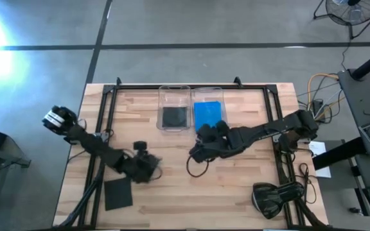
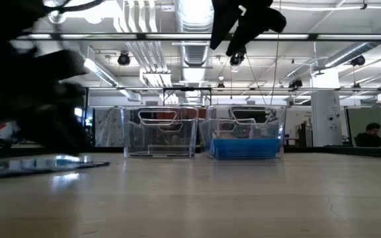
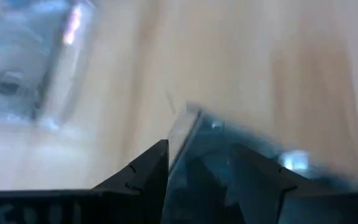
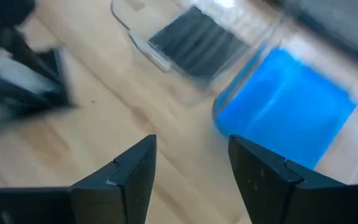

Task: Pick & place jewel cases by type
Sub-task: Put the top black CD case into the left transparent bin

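Note:
My left gripper (image 1: 148, 165) is at the table's left middle, shut on a dark jewel case (image 3: 272, 168). It also shows in the right wrist view (image 4: 17, 81). Another dark case (image 1: 117, 192) lies flat on the table near the front left and shows in the low view (image 2: 38, 164). A third dark case (image 1: 174, 117) lies in the left clear bin (image 1: 174, 90). Blue cases (image 1: 208, 115) lie in the right clear bin (image 1: 209, 91). My right gripper (image 1: 201, 149) is open and empty, high above the table just in front of the blue bin (image 4: 192, 146). My left gripper pinches the dark case between its two fingers (image 3: 148, 168) near one edge (image 3: 182, 127). The case stands tilted in the hold and reaches out past one finger to the side. Whether any part of it rests on the table I cannot tell.
The two clear bins stand side by side at the table's far middle (image 2: 161, 132) (image 2: 247, 132). A black frame (image 1: 101, 122) runs along the table's left, far and right edges. A dark headset-like object (image 1: 275, 196) lies at the front right. Bare wood lies across the front middle.

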Motion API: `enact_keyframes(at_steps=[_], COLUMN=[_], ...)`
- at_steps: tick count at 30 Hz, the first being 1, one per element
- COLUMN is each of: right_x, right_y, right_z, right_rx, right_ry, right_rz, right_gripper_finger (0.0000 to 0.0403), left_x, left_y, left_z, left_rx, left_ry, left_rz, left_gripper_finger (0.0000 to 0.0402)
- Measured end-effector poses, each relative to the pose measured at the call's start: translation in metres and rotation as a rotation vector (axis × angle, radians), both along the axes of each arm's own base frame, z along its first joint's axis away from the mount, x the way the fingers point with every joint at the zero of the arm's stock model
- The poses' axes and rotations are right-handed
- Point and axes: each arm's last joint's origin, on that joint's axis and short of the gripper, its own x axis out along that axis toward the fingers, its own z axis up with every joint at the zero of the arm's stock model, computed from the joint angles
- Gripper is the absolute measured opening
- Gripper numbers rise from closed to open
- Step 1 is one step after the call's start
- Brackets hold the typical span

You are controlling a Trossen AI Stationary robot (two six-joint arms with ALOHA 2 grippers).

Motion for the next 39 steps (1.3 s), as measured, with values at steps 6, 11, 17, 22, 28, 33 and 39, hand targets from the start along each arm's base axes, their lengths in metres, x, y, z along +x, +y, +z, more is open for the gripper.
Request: enact_keyframes(at_steps=[6,11,17,22,28,33,39], right_x=[0.017,0.039,0.064,0.087,0.105,0.110,0.110], right_y=[-0.005,0.005,0.009,0.007,-0.001,-0.011,-0.024], right_z=[-0.043,-0.086,-0.126,-0.156,-0.178,-0.178,-0.135], right_rx=[0.476,0.708,0.741,0.755,0.806,0.810,0.700], right_ry=[-0.103,-0.282,-0.303,-0.250,-0.233,-0.229,-0.316], right_rz=[-0.064,-0.038,-0.059,-0.074,-0.129,-0.129,-0.006], right_gripper_finger=[0.0194,0.0194,0.0194,0.0194,0.0194,0.0194,0.0194], left_x=[0.022,-0.023,-0.047,-0.040,-0.025,-0.017,-0.026], left_y=[0.038,0.047,0.039,0.035,0.026,0.018,0.008], left_z=[0.058,0.056,0.018,-0.005,-0.013,-0.013,-0.013], left_rx=[-0.020,-0.228,-0.512,-0.620,-0.637,-0.592,-0.553], left_ry=[-0.022,0.235,0.136,0.087,0.111,0.180,0.289], left_rz=[0.187,0.236,0.338,0.363,0.333,0.250,0.148], left_gripper_finger=[0.0147,0.0147,0.0147,0.0147,0.0147,0.0147,0.0147])
